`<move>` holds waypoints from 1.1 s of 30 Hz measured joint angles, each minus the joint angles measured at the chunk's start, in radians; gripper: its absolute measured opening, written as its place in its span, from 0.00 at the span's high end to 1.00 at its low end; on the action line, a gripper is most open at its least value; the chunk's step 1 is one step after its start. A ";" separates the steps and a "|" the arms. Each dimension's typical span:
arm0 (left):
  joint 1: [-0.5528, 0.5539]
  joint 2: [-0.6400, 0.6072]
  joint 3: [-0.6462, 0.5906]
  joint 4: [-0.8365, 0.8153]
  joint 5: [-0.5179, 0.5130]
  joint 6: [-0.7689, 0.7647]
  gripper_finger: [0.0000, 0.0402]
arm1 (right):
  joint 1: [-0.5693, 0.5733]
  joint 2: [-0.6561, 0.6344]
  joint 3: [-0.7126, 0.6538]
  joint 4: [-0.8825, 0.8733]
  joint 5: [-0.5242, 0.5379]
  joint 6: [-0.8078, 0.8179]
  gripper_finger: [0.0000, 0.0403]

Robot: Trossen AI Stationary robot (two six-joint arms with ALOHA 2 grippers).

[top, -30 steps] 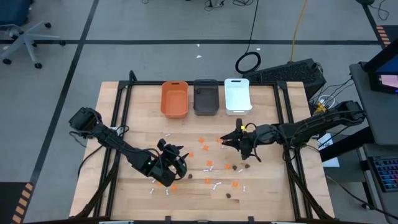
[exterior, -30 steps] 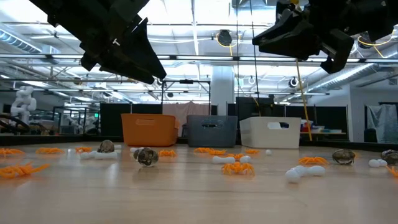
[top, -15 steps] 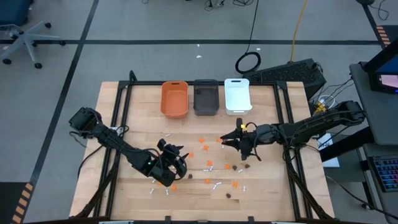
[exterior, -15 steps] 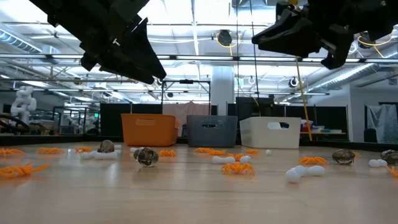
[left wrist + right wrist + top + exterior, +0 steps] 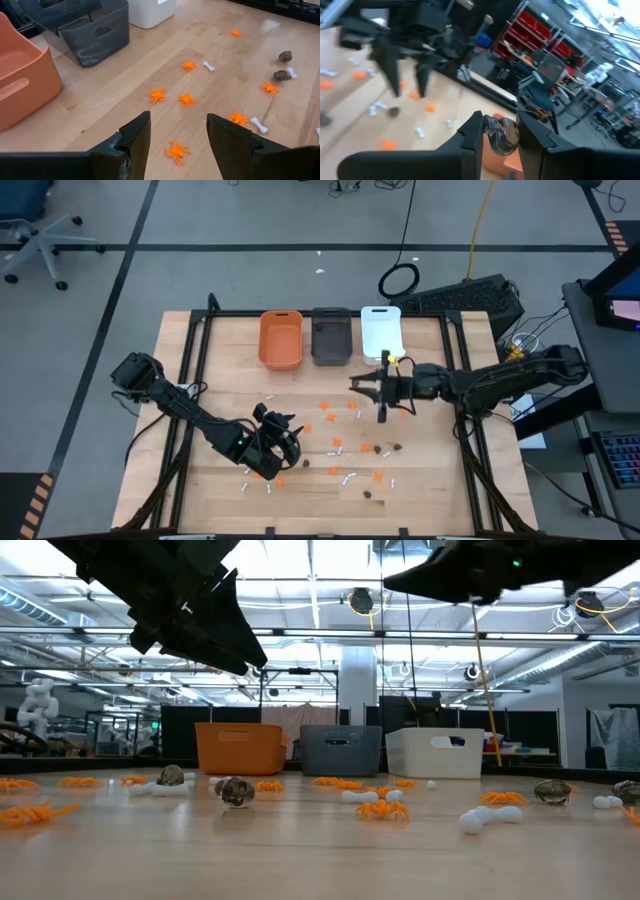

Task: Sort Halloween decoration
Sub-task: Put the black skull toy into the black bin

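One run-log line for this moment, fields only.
left end effector: open, hovering over table | right end effector: shut on dark lump, raised near bins | orange spiders, bones: scattered

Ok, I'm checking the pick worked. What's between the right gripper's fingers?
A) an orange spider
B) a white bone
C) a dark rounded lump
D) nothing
C: the right wrist view shows a dark rounded lump pinched between the right gripper fingers, raised above the table.
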State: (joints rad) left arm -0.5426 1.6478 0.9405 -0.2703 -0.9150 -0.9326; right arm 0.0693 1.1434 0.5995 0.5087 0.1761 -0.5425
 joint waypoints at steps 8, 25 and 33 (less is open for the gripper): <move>0.000 0.000 0.000 0.000 0.000 0.003 0.52 | -0.147 0.111 0.136 -0.072 -0.054 0.012 0.83; -0.001 0.000 0.000 0.009 -0.001 -0.004 0.52 | -0.458 0.527 0.367 -0.074 -0.129 0.270 0.83; -0.001 0.000 0.000 0.015 -0.001 -0.004 0.52 | -0.488 0.617 0.384 -0.074 -0.125 0.340 0.78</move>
State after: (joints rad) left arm -0.5438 1.6478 0.9405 -0.2554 -0.9156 -0.9367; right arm -0.4187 1.7605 0.9833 0.4347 0.0510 -0.2020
